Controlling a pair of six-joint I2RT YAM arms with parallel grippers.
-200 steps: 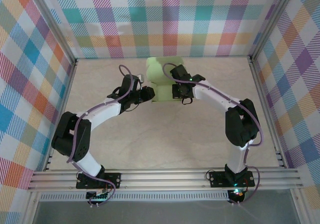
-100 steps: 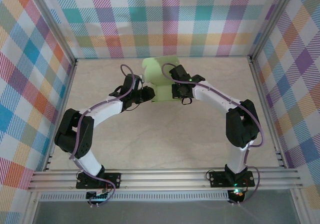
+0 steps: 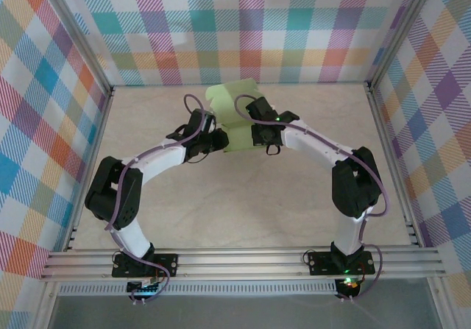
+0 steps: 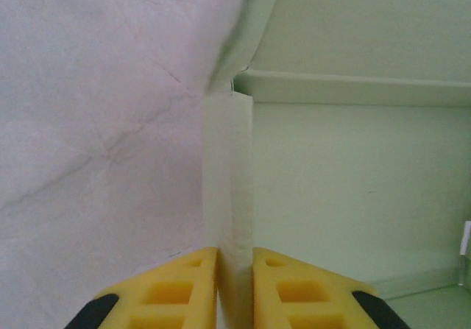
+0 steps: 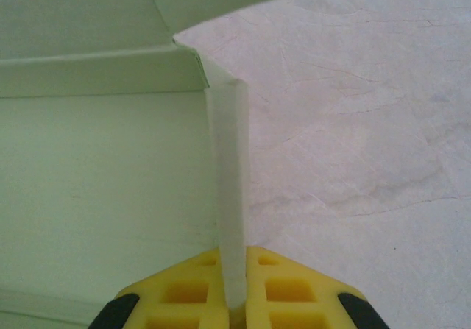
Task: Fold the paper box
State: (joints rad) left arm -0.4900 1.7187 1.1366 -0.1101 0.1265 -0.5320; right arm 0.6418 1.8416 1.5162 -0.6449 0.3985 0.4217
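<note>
Paper box (image 3: 234,99) sits between both arms from above; close-up, left hand (image 4: 235,263) and right hand (image 5: 234,266) each pinch an upright side wall.

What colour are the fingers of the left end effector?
Yellow fingers, black at the outer corners; best in the left wrist view.

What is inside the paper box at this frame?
Bare pale-green card shows inside the paper box: its floor and a rear fold. The left end effector and right end effector each pinch an upright side wall. The arms and far flap hide the rest from above.
</note>
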